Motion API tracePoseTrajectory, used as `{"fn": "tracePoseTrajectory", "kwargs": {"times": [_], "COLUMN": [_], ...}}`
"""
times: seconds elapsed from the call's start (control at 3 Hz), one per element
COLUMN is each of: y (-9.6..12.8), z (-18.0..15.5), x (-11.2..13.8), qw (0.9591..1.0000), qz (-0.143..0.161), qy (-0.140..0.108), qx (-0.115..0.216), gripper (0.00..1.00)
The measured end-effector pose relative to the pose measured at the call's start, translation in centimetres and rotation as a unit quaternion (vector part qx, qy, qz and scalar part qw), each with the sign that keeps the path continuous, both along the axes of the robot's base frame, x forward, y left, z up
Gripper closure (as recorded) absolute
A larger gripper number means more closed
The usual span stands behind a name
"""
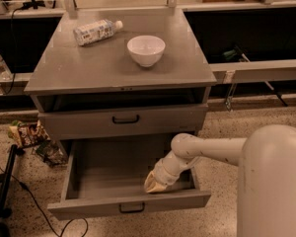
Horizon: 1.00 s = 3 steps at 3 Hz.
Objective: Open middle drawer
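Note:
The middle drawer of the grey cabinet is pulled well out, and its plain grey inside shows. Its front has a small black handle at the centre. My gripper reaches down into the drawer's right front part, just behind the front panel, on the end of my white arm. The drawer above, with its own black handle, is shut. Anything below the open drawer is hidden by it.
A white bowl and a plastic bottle lying on its side are on the cabinet top. Snack bags and cables lie on the speckled floor at the left. My white body fills the lower right.

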<state>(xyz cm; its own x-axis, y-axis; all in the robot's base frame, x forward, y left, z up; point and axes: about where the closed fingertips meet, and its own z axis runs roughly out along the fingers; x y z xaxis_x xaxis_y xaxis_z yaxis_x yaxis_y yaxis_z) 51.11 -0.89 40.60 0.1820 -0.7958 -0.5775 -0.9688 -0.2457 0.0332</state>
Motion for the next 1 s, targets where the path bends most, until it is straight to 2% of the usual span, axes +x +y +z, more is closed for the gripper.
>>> {"fn": "tracePoseTrajectory", "kwargs": {"times": [0.33,0.67,1.0], "y": [-0.4,-0.8,-2.6], "z": [0.7,2.1,4.9], "x": [-3.2,-5.3,-4.0], "qw": [0.9987,0.9967,0.9981], "qz": [0.008,-0.002,-0.044], "qy": [0.051,0.078,0.022], "qx": [0.003,0.023,0.038], "gripper": [1.0,1.0,1.0]}}
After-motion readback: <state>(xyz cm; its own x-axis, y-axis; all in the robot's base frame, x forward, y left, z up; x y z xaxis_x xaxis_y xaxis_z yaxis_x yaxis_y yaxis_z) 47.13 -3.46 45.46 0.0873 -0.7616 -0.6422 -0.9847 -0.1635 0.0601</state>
